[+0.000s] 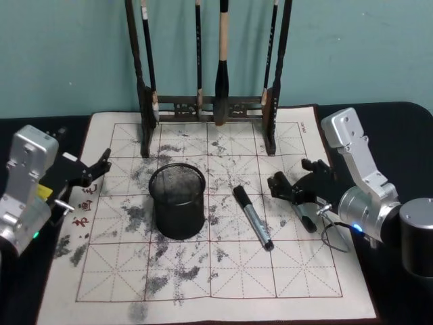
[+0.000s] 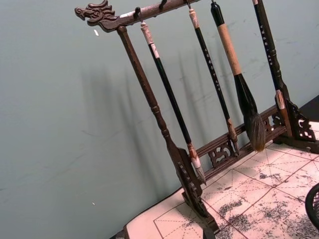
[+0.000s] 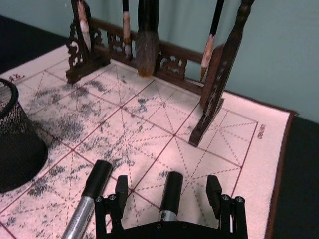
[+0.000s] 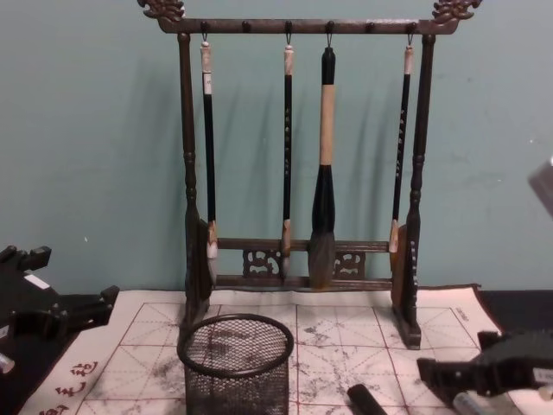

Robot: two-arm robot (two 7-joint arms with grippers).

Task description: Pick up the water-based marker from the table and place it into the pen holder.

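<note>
Markers, 2 of them, lie flat on the white mat point(image 1: 223, 277) that covers the black tabletop point(image 1: 399, 122). The lone marker point(image 1: 252, 218) rests just beside the pen holder point(image 1: 177, 218). The other one, the water-based marker point(image 3: 173, 189), is the one I think the robot wants. It lies between the jaws of the right gripper point(image 1: 294, 177). Those jaws are wide open, 1 on each side of it, and they do not touch it. This marker looks light and stiff, like a short round stick. It has a black cap, and its body seems to be the same shiny silver as the lone marker's. The silver part looks smooth, so it may slip or roll away. A good place to hold it is near the middle, so neither end dips down. The pen holder is a round cup of black wire mesh with a solid rim and an open top. You can see through it, and it looks empty. It also looks light, so a bump could tip it. The mat is soft and flat, with red lines and grey ink blots. Behind it stands a brush rack point(image 4: 302, 26) of dark carved wood with 4 brushes point(image 4: 327, 147) hanging. The left gripper point(image 1: 95, 170) waits at the left edge of the mat, with its jaws open and holding nothing.
</note>
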